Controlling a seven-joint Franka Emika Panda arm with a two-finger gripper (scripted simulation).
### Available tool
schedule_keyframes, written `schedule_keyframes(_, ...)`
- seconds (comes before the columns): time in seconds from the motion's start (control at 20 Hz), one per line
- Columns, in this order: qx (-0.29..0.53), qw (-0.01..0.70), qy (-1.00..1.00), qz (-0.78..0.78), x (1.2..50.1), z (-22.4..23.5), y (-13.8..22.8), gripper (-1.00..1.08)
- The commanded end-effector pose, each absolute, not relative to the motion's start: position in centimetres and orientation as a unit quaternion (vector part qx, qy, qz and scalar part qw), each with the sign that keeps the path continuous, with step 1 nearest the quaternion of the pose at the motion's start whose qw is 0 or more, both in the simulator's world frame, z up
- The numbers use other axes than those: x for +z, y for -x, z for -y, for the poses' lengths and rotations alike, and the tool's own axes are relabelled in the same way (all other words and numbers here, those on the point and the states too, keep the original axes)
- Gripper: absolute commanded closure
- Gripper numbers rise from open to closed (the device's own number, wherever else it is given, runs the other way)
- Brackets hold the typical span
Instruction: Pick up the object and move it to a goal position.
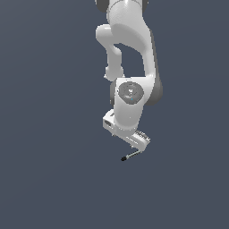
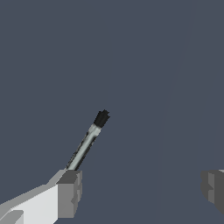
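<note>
The object is a tiny thin rod with a light grey shaft and a black end, just under the white hand in the exterior view. In the wrist view the object runs slantwise from beside one grey fingertip, black tip pointing away. The other fingertip stands far off at the frame's edge. My gripper is open, with nothing in the wide gap between its fingers. Whether the rod touches the near fingertip I cannot tell. In the exterior view the gripper hangs low, its fingers hard to make out.
A plain dark blue-grey surface fills the background in both views. The white arm comes down from the top middle of the exterior view.
</note>
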State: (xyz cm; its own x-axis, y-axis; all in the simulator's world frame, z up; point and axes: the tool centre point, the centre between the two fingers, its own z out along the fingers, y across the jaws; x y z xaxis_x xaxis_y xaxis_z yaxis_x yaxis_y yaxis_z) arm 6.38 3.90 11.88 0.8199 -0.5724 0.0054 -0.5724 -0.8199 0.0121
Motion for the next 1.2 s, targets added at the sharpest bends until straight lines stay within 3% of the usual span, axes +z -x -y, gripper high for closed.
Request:
schedule_keyframes(0.0, 0.001, 0.005, -0.944, 0.331, 11.2, -4.4, -6.8, -0.92)
schedule_keyframes(1.15, 0.000, 0.000, -0.845, 0.535, 6.2, -8.6, -9.4, -0.92)
